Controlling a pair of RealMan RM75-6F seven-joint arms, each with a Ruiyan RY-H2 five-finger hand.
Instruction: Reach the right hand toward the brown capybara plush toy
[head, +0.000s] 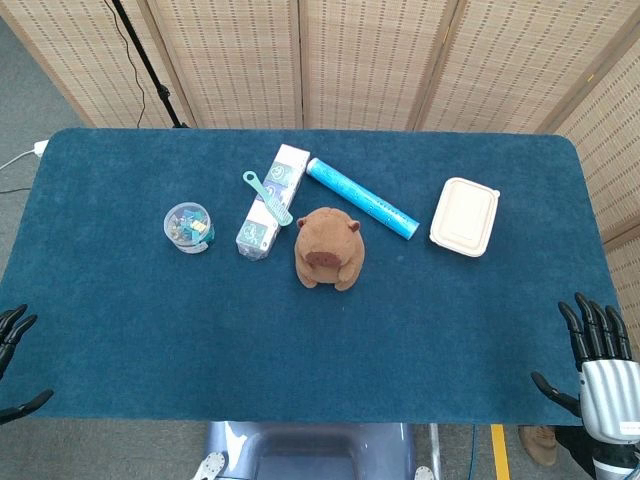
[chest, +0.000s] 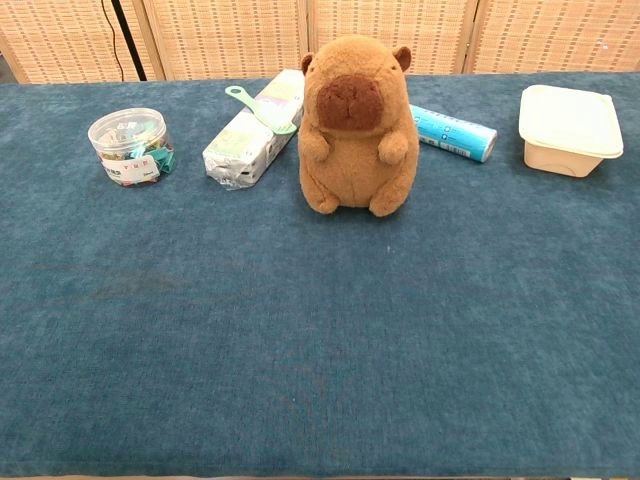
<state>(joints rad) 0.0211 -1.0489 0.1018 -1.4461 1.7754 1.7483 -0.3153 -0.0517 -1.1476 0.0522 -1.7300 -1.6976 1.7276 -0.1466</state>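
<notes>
left hand (head: 12, 345) cut by frame edge; blue tube (chest: 455, 133) partly behind capybara (chest: 355, 125)

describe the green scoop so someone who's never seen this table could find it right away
On the blue table, look left of the brown capybara plush to the long white pack lying lengthwise. The green scoop rests on top of that pack. It is the only thin, handled, mint-green item there.

Bare cloth lies before the capybara plush (head: 328, 248); blue tube (head: 362, 198) seemingly touches behind, carton (head: 270, 201) just beside.
</notes>
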